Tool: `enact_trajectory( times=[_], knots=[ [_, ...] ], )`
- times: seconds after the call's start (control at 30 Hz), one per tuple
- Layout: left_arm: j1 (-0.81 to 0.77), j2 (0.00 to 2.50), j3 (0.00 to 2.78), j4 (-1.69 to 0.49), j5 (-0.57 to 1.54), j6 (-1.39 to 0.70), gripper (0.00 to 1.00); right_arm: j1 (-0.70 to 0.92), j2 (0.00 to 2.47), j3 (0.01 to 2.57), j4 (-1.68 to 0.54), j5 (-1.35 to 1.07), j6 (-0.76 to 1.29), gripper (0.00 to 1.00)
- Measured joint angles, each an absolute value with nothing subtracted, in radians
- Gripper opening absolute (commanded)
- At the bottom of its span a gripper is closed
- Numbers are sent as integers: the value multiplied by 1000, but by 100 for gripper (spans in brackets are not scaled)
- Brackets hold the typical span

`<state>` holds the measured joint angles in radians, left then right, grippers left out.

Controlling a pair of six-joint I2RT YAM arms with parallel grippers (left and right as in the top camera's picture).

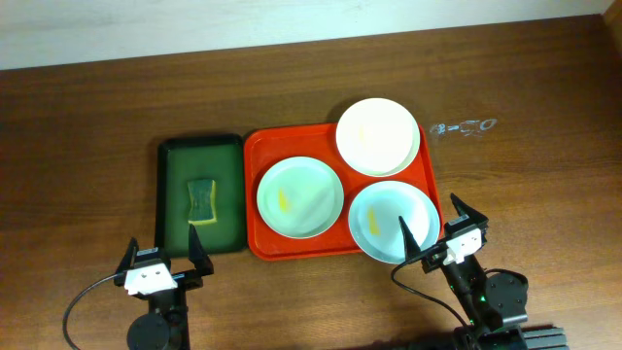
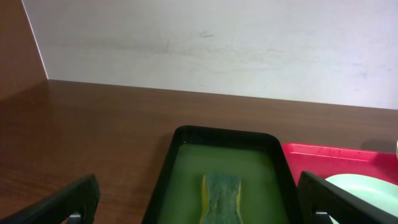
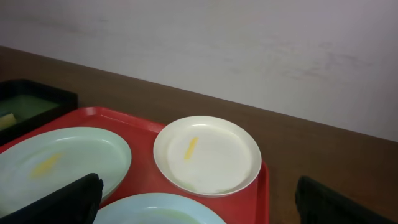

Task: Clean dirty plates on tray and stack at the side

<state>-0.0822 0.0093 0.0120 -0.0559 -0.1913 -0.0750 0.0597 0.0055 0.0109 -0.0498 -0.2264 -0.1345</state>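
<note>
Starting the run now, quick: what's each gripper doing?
Left gripper: jaws open, holding nothing.
Right gripper: jaws open, holding nothing.

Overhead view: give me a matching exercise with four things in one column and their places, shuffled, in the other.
Column one
1. cream plate
2. sponge
3. dark green tray
4. orange-red tray

Column two
A. lies in the dark green tray
B. sits at the far right corner of the orange-red tray
C. holds all three plates
D. lies to the left of the orange-red tray, side by side with it

Pairs: 1-B, 2-A, 3-D, 4-C
</note>
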Motion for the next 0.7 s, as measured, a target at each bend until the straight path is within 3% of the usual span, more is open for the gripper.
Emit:
enact_trajectory(
  times=[0.7],
  knots=[
    [-107,10,12,-55,-296,-154,99,60,6,11,-52,-226,-131,98]
  ],
)
